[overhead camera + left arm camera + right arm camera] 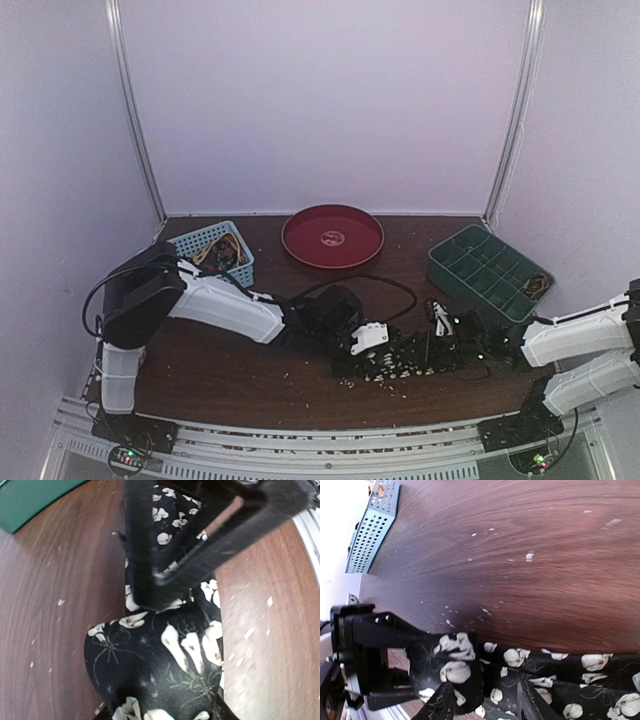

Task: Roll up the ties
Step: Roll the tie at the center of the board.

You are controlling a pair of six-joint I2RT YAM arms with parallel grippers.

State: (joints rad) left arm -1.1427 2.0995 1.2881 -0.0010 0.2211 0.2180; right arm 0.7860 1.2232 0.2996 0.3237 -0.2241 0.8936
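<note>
Dark wooden surface (220,370). My left fingers (362,340) clamp the rolled end of the tie (150,665), near centre; my right fingers (442,322) stand part open on its flat length. Uneven tension could loosen or skew the roll.

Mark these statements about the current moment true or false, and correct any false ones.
1. The black necktie with white flowers lies on the brown wooden table. True.
2. The left end effector is closed on the tie by its rolled end. True.
3. The blue mesh basket stands on the table's right side. False: it stands at the far left; the green compartment tray is on the right.
4. The tabletop around the tie is free of debris. False: pale crumbs lie scattered beside the tie.
</note>
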